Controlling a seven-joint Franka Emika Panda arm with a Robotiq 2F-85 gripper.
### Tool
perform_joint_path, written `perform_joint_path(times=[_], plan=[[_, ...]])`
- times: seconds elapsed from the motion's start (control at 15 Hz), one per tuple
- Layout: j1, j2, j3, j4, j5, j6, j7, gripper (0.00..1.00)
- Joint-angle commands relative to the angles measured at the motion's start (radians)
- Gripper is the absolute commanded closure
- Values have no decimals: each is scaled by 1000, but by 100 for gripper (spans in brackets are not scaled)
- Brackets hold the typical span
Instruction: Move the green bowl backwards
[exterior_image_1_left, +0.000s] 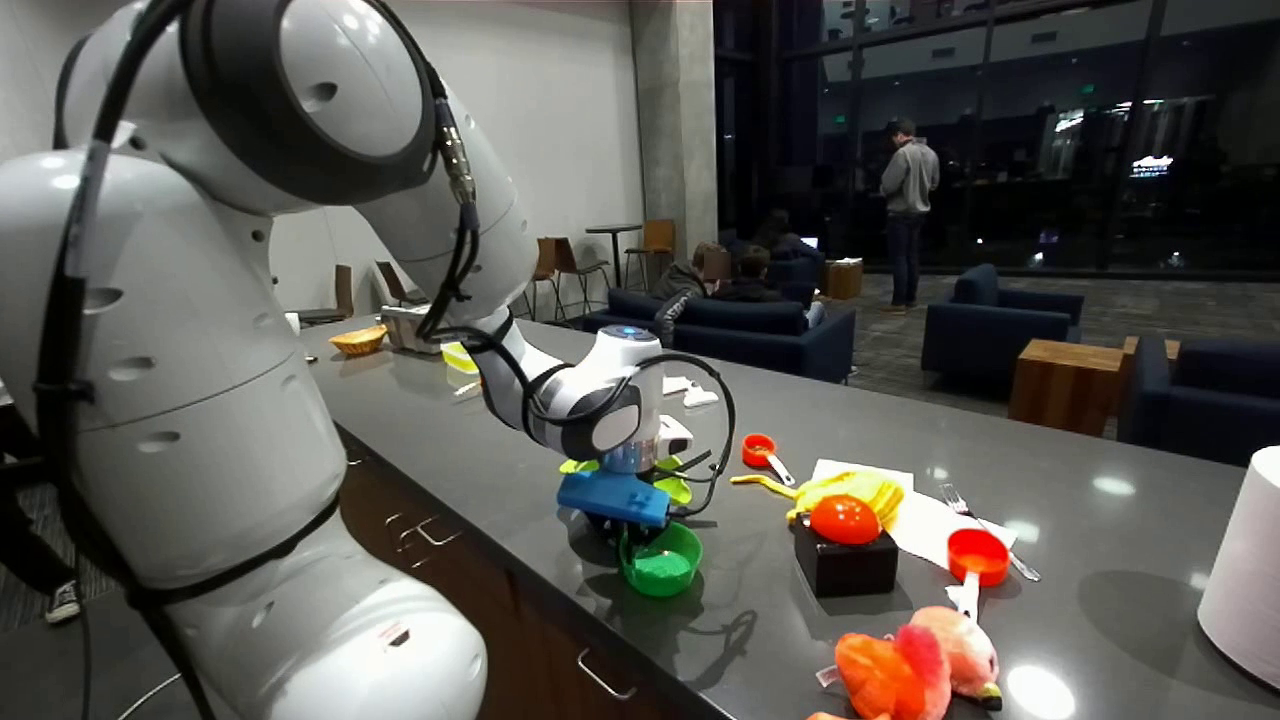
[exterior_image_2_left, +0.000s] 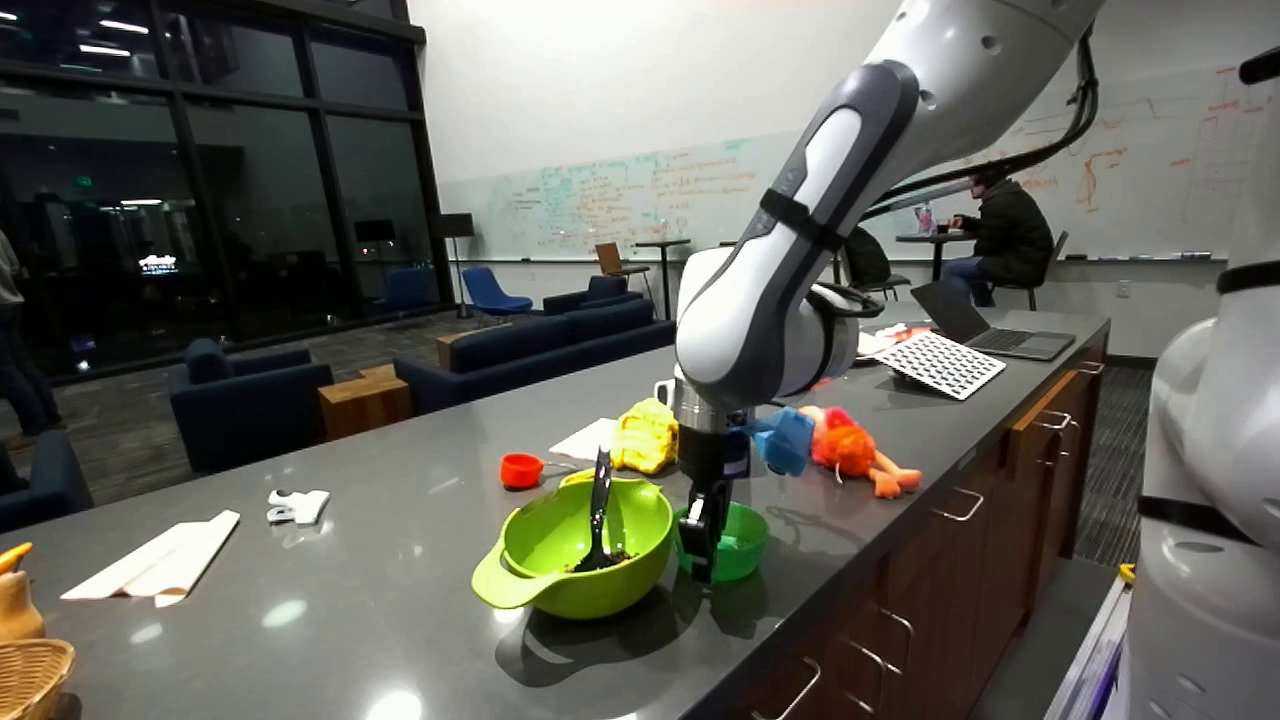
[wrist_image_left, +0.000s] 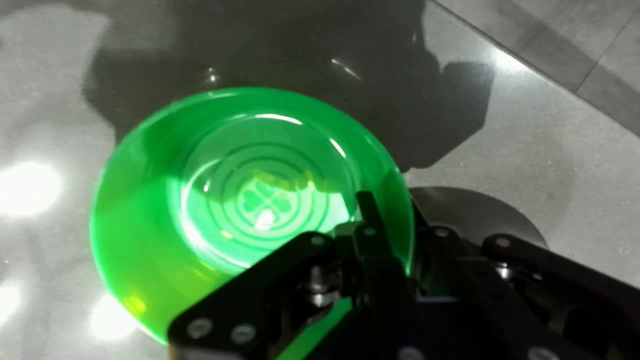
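Observation:
The green bowl (exterior_image_1_left: 660, 572) stands upright on or very near the grey counter, by its front edge. It shows in both exterior views (exterior_image_2_left: 742, 545) and fills much of the wrist view (wrist_image_left: 265, 200). It looks empty, with a clover mark in its base. My gripper (exterior_image_1_left: 632, 537) points down at the bowl's side. In the wrist view (wrist_image_left: 392, 202) the fingers are close together, one inside the bowl and one outside, with the wall between them. The outer finger also shows in an exterior view (exterior_image_2_left: 706, 540). The outer fingertip is mostly hidden by the rim in the wrist view.
A larger lime bowl (exterior_image_2_left: 590, 590) with a black spoon (exterior_image_2_left: 600, 510) stands right beside the green bowl. A black box with a red dome (exterior_image_1_left: 845, 563), a yellow cloth (exterior_image_1_left: 862, 490), red measuring cups (exterior_image_1_left: 979, 556) and orange plush toys (exterior_image_1_left: 885, 675) lie around. The counter edge is close.

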Motion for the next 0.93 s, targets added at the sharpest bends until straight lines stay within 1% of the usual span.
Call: perform_joint_path(times=[0.0, 0.2, 0.4, 0.53, 0.67, 0.87], plan=[[-28, -83, 31, 6, -135, -70, 127, 99], [-39, -142, 62, 77, -265, -215, 249, 99], [-30, -165, 92, 172, -328, -370, 312, 99], [-23, -155, 107, 246, -350, -444, 314, 99], [-20, -118, 120, 324, -365, -468, 299, 99], [-23, -35, 129, 422, -386, -444, 286, 99]])
